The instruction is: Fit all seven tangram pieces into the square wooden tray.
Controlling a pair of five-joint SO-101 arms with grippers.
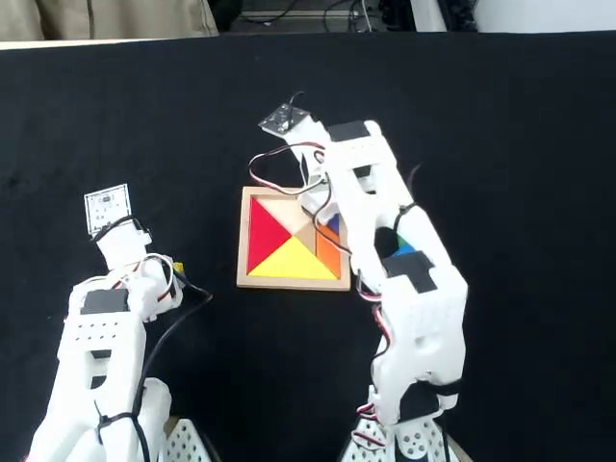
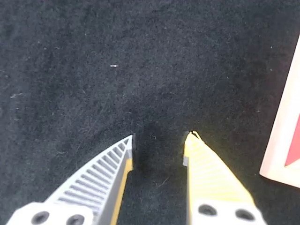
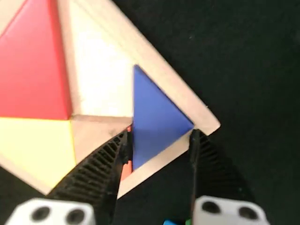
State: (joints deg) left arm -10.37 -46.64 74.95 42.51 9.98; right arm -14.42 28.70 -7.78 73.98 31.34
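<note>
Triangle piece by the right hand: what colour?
The triangle is blue; the right wrist view shows it best.

- In the high view the light is even and diffuse, coming from above. The black table cloth (image 1: 520,144) swallows it, so the arms throw no distinct shadows.
- The white shell of the right arm (image 1: 419,308), at 4 o'clock from the wooden tray (image 1: 294,283), is bright almost to washing out.
- A small tag (image 1: 282,118) at 12 o'clock from the tray glints grey-white.
- In the left wrist view, lint specks on the cloth catch the light. A soft darker patch lies between the fingertips of the left gripper (image 2: 159,140).
- In the right wrist view, the pale wood (image 3: 101,79) inside the tray glares near white. The black fingers (image 3: 101,164) of the right gripper (image 3: 159,133) lie in shade.
</note>
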